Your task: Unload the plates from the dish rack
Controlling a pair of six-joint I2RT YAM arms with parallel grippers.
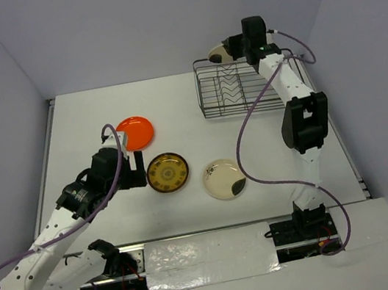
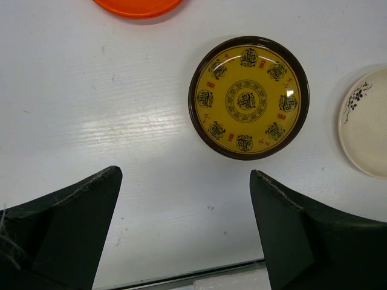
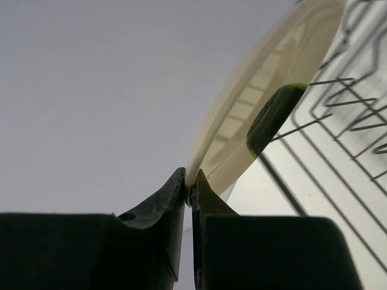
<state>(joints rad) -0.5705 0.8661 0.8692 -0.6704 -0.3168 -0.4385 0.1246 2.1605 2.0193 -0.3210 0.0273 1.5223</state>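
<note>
Orange plate (image 1: 135,131), brown-and-gold plate (image 1: 168,172) and patch-rimmed cream plate (image 1: 224,178) already lie flat on the table (image 1: 86,126), well apart from the dish rack (image 1: 238,90). One is left: a second cream plate (image 3: 266,90), on edge at the rack's far-left corner (no others visible between the dividers). The right gripper (image 3: 188,181), arm stretched out to the rack's far side, has its jaws pinched nearly closed on that plate's rim. The left gripper (image 2: 185,174) hovers spread wide, holding nothing, near the brown-and-gold plate.

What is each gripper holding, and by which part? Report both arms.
The right gripper pinches a cream plate by the edge of its rim, the plate standing on edge. The left gripper is open and holds nothing.
</note>
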